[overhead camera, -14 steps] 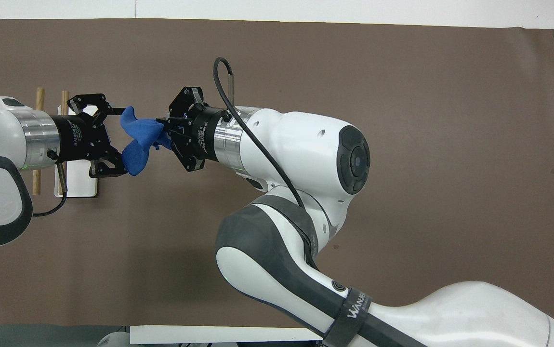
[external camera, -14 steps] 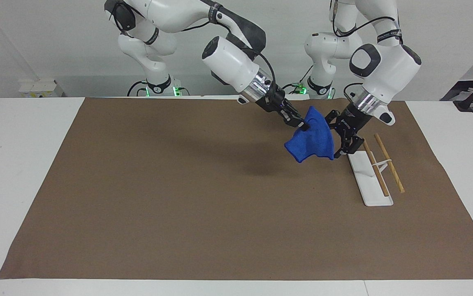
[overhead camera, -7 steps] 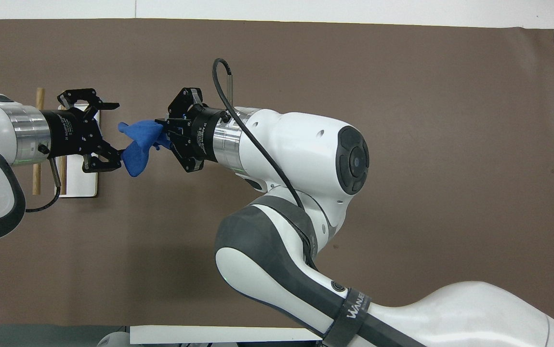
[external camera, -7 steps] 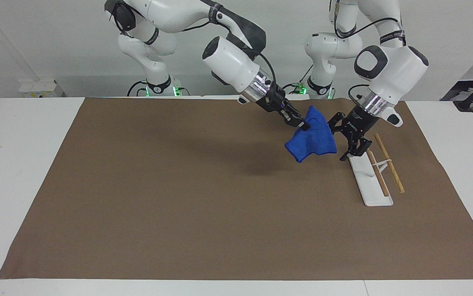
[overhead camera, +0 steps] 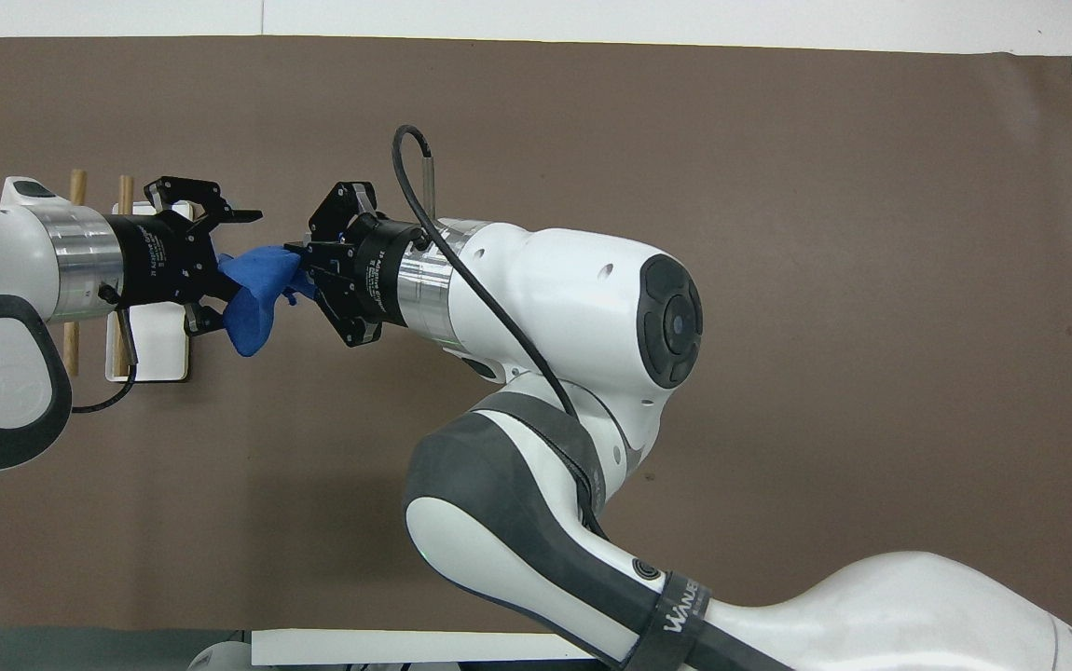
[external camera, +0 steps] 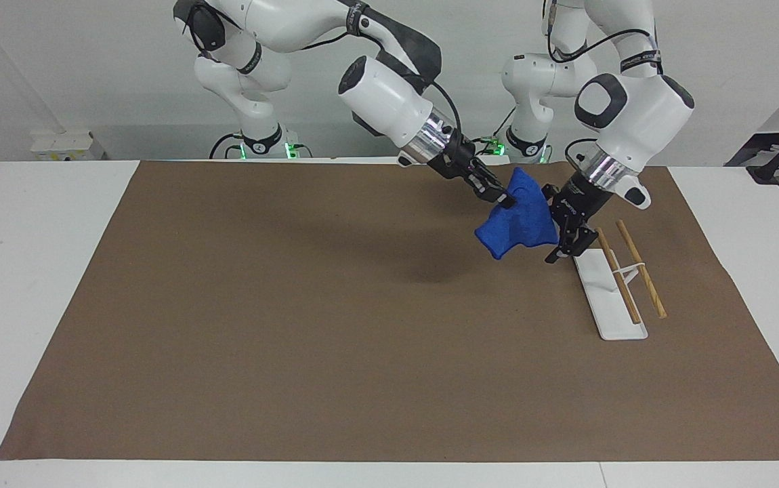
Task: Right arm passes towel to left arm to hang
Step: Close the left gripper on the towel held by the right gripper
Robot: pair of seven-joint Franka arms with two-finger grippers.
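The blue towel (external camera: 518,220) hangs in the air over the brown mat, bunched, beside the rack. My right gripper (external camera: 503,200) is shut on its upper edge; in the overhead view the right gripper (overhead camera: 298,270) pinches one end of the towel (overhead camera: 256,294). My left gripper (external camera: 559,230) reaches in from the rack's side. Its fingers (overhead camera: 242,216) straddle the towel's free end without pinching it, so the left gripper (overhead camera: 228,270) is open. The towel hides its upper finger in the facing view.
A white rack base (external camera: 609,298) with two wooden rods (external camera: 640,268) stands on the mat toward the left arm's end, under the left gripper. In the overhead view the left arm partly covers the rack (overhead camera: 158,349). The brown mat (external camera: 295,325) covers most of the table.
The left gripper drew back from the towel, then came in again around its free end, its fingers narrowing. The right gripper moved the towel slightly toward the left arm's end.
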